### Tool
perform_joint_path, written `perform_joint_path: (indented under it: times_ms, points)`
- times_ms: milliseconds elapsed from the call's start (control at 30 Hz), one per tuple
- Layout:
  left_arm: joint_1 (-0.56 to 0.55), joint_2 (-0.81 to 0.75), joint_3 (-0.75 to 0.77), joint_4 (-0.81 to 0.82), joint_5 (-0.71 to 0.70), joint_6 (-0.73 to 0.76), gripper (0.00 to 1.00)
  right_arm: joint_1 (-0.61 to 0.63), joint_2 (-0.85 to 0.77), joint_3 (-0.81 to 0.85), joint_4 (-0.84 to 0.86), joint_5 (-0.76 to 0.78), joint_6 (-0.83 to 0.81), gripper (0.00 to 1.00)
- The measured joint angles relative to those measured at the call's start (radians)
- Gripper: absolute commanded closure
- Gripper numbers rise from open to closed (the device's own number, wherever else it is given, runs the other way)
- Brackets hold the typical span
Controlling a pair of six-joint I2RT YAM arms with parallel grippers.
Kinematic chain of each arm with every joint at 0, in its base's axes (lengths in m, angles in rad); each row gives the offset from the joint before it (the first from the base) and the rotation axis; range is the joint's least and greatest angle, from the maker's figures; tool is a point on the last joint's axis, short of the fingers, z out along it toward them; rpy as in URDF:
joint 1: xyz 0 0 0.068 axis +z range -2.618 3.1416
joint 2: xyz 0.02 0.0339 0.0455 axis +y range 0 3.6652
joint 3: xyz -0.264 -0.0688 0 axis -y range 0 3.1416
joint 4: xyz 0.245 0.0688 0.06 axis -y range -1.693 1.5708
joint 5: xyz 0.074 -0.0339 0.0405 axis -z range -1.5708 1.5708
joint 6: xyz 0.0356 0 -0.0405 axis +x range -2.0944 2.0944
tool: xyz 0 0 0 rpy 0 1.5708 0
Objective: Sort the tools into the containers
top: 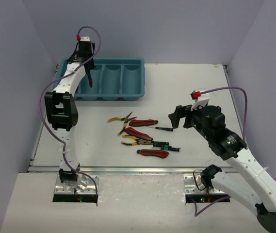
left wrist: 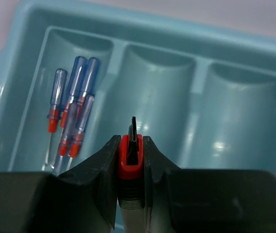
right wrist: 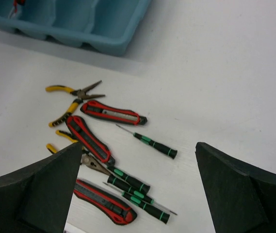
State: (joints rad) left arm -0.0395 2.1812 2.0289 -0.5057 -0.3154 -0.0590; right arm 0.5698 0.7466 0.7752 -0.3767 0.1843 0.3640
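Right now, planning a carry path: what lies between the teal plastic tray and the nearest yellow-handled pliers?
Nothing but bare white tabletop lies between the teal-blue plastic tray and the yellow-handled needle-nose pliers; the top external and right wrist views show it.

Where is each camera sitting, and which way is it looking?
Top: above and behind the arms, looking down on the table; left arm and right arm show.
Left wrist: over the tray, looking into it; left gripper clamps a knife.
Right wrist: above the table's right side, looking across loose tools toward the tray; open fingers of the right gripper frame it.
Shared: top and right wrist both see the loose tools and tray.
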Motion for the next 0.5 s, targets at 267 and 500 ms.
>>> perform_joint_path:
  times_ms: [267,500]
  points:
    - [0.025,0.064,0.000,0.007,0.091,0.046,0.00,0.000,0.086,-0.014,-0.019,-0.100,-0.008,0.01]
    - [0.025,-0.047,-0.027,0.007,0.124,-0.043,0.00,0.000,0.255,-0.010,0.008,-0.250,-0.053,0.12]
